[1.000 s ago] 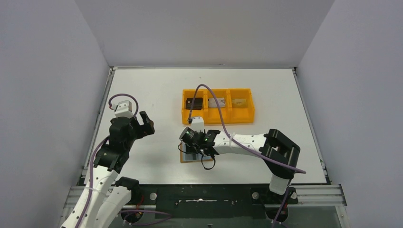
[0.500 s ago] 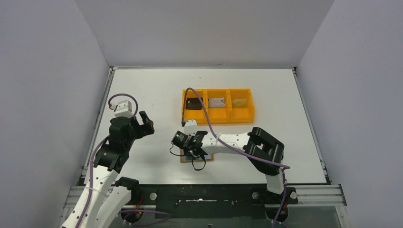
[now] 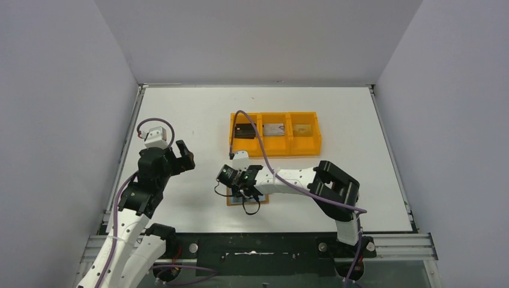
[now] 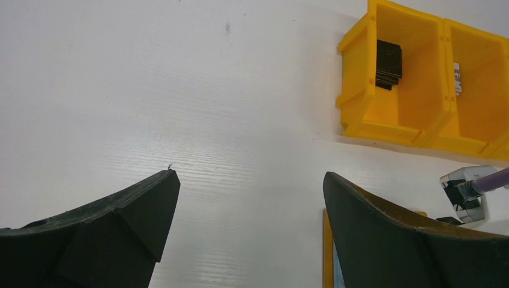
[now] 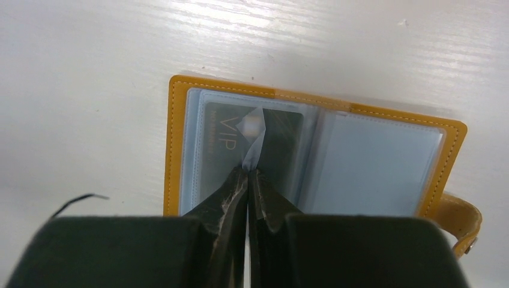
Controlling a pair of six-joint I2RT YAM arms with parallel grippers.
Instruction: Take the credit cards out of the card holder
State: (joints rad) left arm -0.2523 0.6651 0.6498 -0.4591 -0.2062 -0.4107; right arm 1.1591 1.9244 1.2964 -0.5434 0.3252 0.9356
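Card holder (image 5: pixel 174 150) flat on desk (image 5: pixel 90 90); right fingers (image 5: pixel 231 195) pinching clear sleeve (image 5: pixel 255 150) off dark card (image 5: pixel 222 135) for access; left fingers (image 4: pixel 126 210) spread, idle.

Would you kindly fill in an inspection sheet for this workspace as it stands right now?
Surface: white table, one small dark speck.
Job's things: mustard-yellow leather-like card holder lies open; dark "VIP" credit card sits in its left sleeve.
Clutter: bright orange three-compartment plastic tray; dark cards in the left compartment, silvery card in the middle, right contents unclear.
Grippers: right pincer shut on a thin clear sleeve leaf; left pincer open above bare table.
Cables: purple cable loops over the tray's left compartment.
Surroundings: plain grey walls.
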